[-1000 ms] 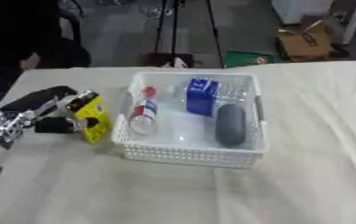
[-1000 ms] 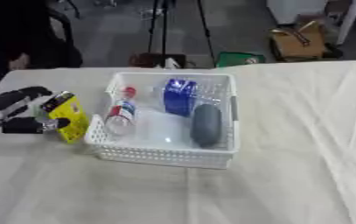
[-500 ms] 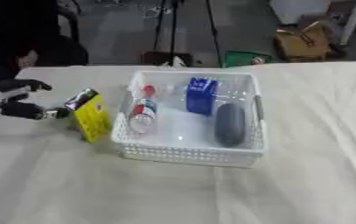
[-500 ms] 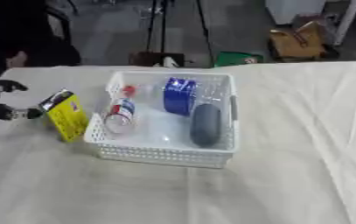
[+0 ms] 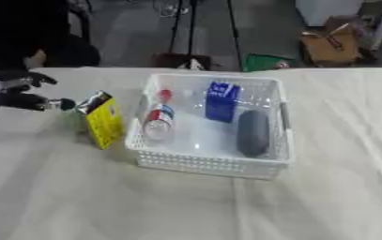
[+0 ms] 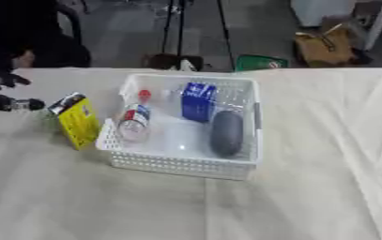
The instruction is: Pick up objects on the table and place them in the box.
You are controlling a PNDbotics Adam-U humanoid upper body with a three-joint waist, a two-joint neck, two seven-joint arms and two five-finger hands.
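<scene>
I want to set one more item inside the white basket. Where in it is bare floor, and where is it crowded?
In the basket, the floor is bare between the red-capped bottle and the dark grey object, below the blue-labelled bottle. The far side is crowded. The yellow box stands outside its left wall.

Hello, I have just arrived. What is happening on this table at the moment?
A humanoid robot is sorting things into a white basket. The basket holds a bottle with a red cap, a clear bottle with a blue label and a dark grey oblong object. A yellow package stands on the table outside the basket's left wall. The left robot hand is beside it, open, holding nothing.
</scene>
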